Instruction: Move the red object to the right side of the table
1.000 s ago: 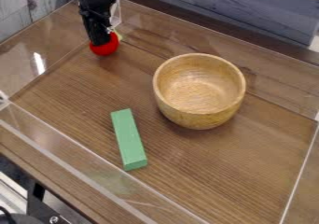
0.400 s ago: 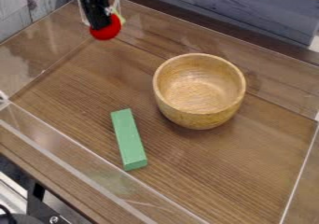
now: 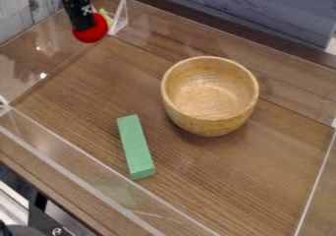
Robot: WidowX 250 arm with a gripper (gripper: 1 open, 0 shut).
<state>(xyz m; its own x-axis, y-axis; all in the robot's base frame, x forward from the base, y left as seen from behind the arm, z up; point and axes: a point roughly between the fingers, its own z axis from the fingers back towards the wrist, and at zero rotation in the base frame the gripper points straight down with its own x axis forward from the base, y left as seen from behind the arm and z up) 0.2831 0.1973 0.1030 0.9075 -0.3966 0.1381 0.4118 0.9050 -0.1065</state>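
Gripper (image 3: pixel 83 20): pointing down at the table's eleven o'clock corner, jaws closed on the red object (image 3: pixel 89 29), which hangs clear of the table (image 3: pixel 92 92). Wooden bowl (image 3: pixel 210 93): empty, upright, at about three o'clock, well apart from the gripper. Green block (image 3: pixel 134 147): flat, lying toward six o'clock, near the bowl.

A lab-style test rig: a wood-grain table (image 3: pixel 250 171) fenced by low clear acrylic walls (image 3: pixel 79 196).
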